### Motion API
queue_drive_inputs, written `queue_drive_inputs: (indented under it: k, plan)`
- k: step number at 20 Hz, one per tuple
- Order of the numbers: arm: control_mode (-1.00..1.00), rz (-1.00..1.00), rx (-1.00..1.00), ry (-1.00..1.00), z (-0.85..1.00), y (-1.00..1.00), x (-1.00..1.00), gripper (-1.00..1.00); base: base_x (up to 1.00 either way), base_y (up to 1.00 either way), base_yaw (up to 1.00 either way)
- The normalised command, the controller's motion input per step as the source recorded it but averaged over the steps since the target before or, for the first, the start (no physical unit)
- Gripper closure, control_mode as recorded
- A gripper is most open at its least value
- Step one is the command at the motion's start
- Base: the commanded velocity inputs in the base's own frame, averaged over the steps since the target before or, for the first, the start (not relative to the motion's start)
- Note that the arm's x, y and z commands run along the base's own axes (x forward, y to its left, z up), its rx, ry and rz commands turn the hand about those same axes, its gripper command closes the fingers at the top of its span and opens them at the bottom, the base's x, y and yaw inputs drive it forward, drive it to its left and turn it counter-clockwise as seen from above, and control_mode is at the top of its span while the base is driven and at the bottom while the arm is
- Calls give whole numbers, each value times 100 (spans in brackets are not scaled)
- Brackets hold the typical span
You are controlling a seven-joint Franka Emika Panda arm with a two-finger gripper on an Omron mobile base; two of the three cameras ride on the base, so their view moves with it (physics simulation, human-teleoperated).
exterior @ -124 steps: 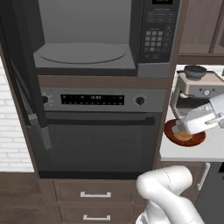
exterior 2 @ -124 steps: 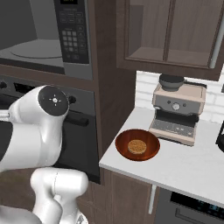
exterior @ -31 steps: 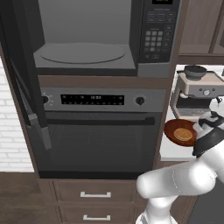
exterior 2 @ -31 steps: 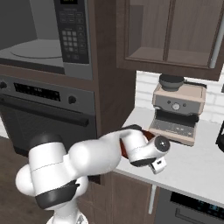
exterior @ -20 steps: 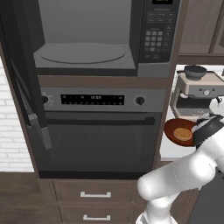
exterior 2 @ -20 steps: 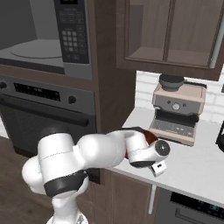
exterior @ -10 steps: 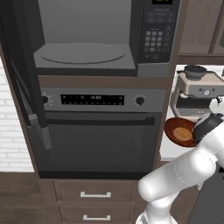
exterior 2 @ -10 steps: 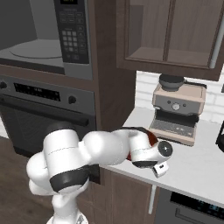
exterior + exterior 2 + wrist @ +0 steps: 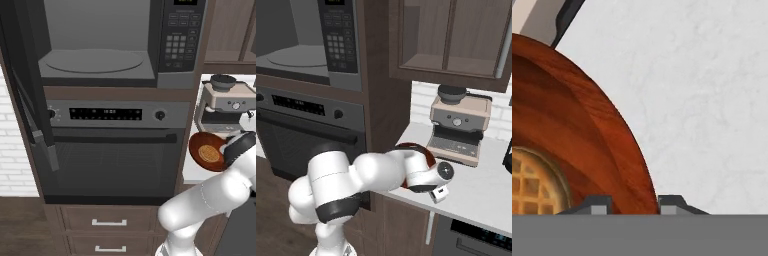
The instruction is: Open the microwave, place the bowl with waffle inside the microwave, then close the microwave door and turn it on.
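Observation:
The reddish-brown bowl (image 9: 199, 145) stands on the white counter (image 9: 712, 100) beside the oven column, with the golden waffle (image 9: 209, 154) in it. In the hand view the bowl (image 9: 577, 125) and waffle (image 9: 529, 185) are close up, and my gripper (image 9: 633, 204) straddles the bowl's rim, one fingertip inside and one outside, jaws partly open with a stretch of bowl wall between them. From the right base view, my wrist covers most of the bowl (image 9: 423, 151). The microwave (image 9: 100, 45) stands with its grey cavity exposed, and the microwave door (image 9: 25, 100) is swung out at the left.
A grey coffee machine (image 9: 225, 105) stands on the counter just behind the bowl. The knobbed oven (image 9: 110, 150) with its bar handle sits under the microwave. Upper cabinets (image 9: 456, 35) hang above the counter. A black appliance (image 9: 507, 150) stands at the counter's right.
The jaws have narrowed around the bowl's rim over the last second. The hand has settled slightly lower by the bowl; the bowl and waffle have tipped and shifted a little.

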Motion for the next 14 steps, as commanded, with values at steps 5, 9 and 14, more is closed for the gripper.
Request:
queue_drive_inputs:
  k: [5, 9, 14]
  plan:
    - [-100, 0, 2, -5, -1, 1, -8, 100, 0, 0, 0]
    - [-100, 0, 21, -23, 41, -11, -77, 100, 0, 0, 0]
    - [-100, 0, 2, -41, 59, 0, -100, 100, 0, 0, 0]
